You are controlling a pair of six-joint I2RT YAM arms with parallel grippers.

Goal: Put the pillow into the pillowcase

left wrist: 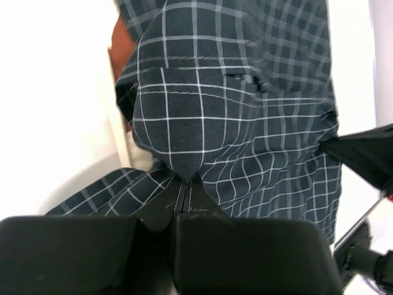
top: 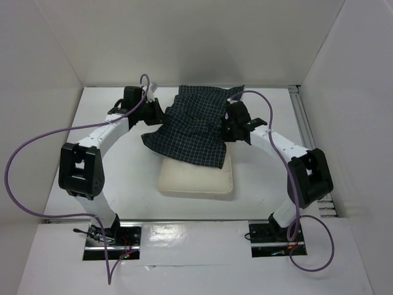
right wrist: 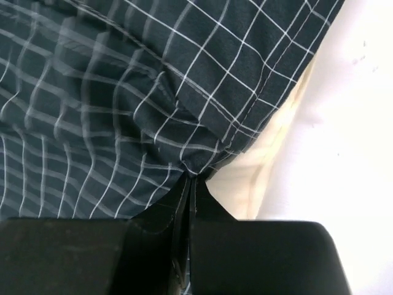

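Note:
The dark checked pillowcase [top: 193, 126] is stretched between my two grippers at the back middle of the table, its near edge draped over the far part of the cream pillow [top: 196, 179]. My left gripper [top: 155, 117] is shut on the pillowcase's left side; in the left wrist view [left wrist: 184, 180] its jaws pinch the checked cloth [left wrist: 245, 123]. My right gripper [top: 228, 125] is shut on the right side; in the right wrist view [right wrist: 191, 178] it pinches the cloth [right wrist: 123, 110], with the pillow [right wrist: 252, 178] just beneath.
White walls close in the table [top: 123, 184] at the back and both sides. A metal rail [top: 305, 117] runs along the right edge. Purple cables [top: 24, 160] loop off both arms.

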